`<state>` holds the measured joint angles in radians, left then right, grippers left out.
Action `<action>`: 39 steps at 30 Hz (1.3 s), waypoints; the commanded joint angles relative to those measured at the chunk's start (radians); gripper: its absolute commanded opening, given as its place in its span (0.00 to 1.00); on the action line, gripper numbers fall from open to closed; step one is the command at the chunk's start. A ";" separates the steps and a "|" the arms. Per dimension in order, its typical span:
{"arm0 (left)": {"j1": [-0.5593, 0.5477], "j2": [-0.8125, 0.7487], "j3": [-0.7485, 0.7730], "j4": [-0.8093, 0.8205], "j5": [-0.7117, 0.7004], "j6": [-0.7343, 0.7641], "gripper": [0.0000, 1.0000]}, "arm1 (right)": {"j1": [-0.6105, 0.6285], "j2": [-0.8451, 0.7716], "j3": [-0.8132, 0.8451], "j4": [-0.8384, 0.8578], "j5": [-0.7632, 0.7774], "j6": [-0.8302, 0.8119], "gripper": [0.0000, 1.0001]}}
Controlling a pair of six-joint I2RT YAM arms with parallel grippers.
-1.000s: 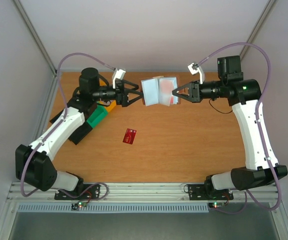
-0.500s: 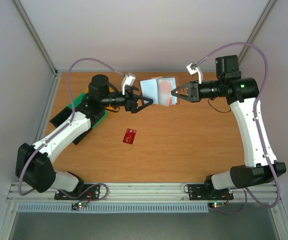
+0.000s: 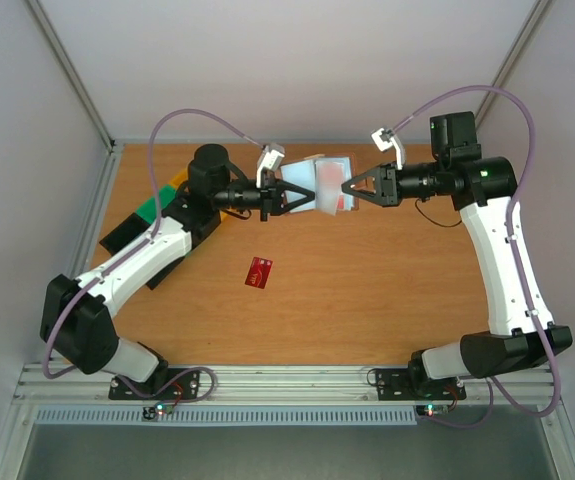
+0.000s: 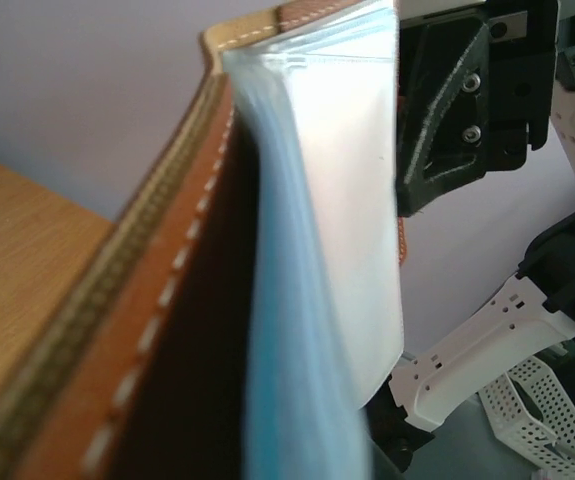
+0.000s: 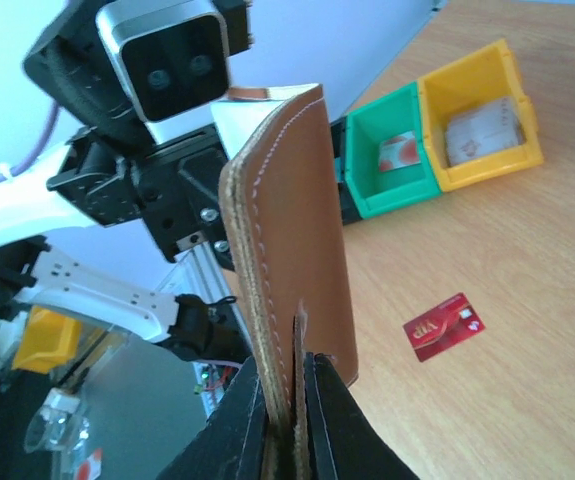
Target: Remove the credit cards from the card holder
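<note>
1. I see the card holder (image 3: 319, 168) hanging in the air over the far middle of the table (image 3: 387, 300). It is spread open between the two arms, pale blue inside facing up.
2. The right gripper (image 3: 346, 187) is clamped on the holder's right edge. In its wrist view the brown leather stands upright, pinched from both sides.
3. The left gripper (image 3: 304, 197) has its jaws together, tips at the holder's left leaf. Its wrist view is filled by the stitched brown edge and blue lining, so I cannot tell what it pinches, if anything.
4. One red credit card (image 3: 259, 272) lies flat on the table, nearer than the holder and left of centre, apart from both grippers.
5. A green bin (image 5: 392, 165) and a yellow bin (image 5: 479, 118) sit touching side by side at the far left, each with a small flat item inside.
</note>
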<state>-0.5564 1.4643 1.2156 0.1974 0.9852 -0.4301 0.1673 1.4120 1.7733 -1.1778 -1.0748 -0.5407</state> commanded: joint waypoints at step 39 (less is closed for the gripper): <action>-0.073 0.025 0.200 -0.385 -0.453 0.292 0.14 | 0.149 -0.030 -0.016 0.197 0.219 0.144 0.03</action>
<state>-0.6292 1.4960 1.3941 -0.0849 0.6594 -0.2722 0.3103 1.4139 1.7332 -0.9676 -0.7708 -0.3855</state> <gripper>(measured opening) 0.237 0.056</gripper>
